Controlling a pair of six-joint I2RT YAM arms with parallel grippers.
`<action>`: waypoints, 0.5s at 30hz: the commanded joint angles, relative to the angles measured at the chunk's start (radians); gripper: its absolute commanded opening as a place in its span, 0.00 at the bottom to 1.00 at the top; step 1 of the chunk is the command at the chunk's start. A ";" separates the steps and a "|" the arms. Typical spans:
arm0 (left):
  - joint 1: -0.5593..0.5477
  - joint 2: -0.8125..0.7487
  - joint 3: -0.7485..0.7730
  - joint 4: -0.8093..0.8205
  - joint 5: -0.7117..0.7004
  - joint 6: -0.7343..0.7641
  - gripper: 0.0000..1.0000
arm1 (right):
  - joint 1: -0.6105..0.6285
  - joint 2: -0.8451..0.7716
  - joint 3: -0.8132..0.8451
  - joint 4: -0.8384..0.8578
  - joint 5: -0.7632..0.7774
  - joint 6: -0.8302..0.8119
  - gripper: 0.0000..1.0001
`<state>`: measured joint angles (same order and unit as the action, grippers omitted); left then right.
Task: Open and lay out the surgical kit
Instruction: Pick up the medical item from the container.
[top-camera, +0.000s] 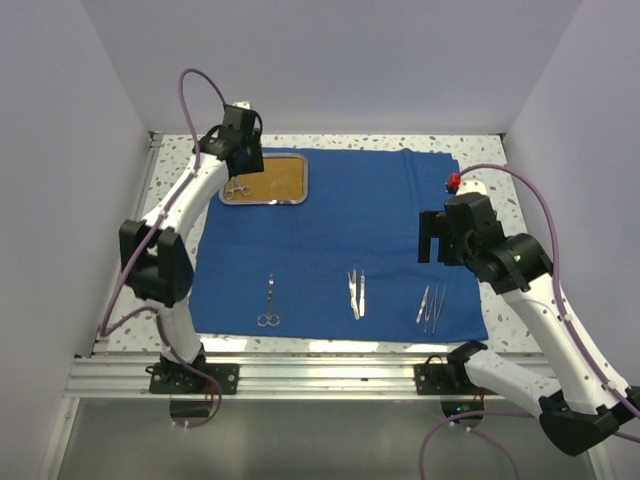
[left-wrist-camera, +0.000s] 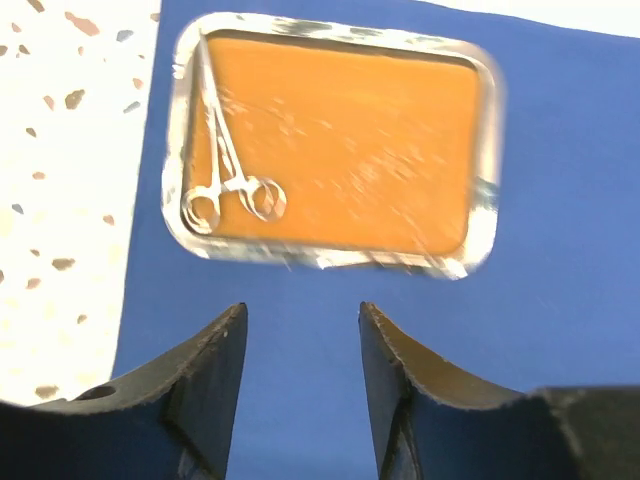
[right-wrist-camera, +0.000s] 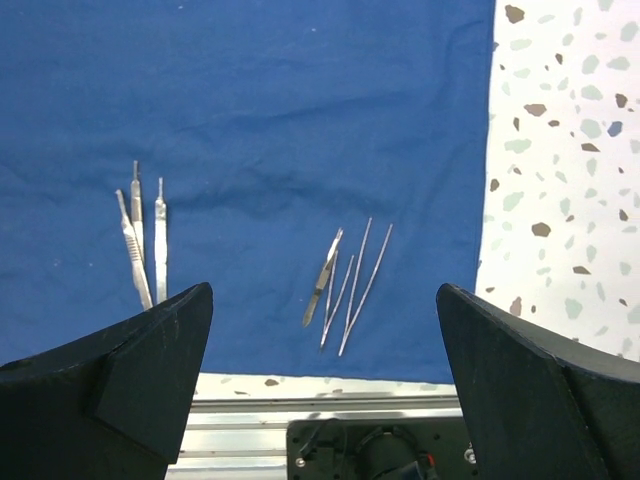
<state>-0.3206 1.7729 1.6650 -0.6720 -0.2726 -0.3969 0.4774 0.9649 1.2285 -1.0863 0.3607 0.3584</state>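
Note:
The royal-blue cloth lies spread flat on the table. At its far left corner sits the steel tray with an orange-brown base, and one ring-handled forceps lies along the tray's left side. My left gripper hovers open just short of the tray's near rim, holding nothing. Along the cloth's near edge lie another forceps, three scalpels and a bunch of tweezers. My right gripper hangs wide open and empty above the tweezers.
Speckled tabletop shows as narrow strips to the left and right of the cloth. An aluminium rail carrying both arm bases runs along the near edge. White walls close in the sides and back.

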 joint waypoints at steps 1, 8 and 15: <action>0.064 0.178 0.155 -0.020 -0.010 0.119 0.51 | 0.001 0.017 0.048 -0.026 0.060 -0.010 0.98; 0.153 0.514 0.568 -0.054 0.013 0.142 0.49 | 0.001 0.063 0.085 -0.055 0.073 0.005 0.98; 0.204 0.640 0.624 -0.002 0.061 0.136 0.50 | 0.000 0.130 0.121 -0.063 0.119 0.008 0.98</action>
<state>-0.1436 2.4042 2.2559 -0.7082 -0.2386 -0.2893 0.4774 1.0779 1.3006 -1.1378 0.4328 0.3588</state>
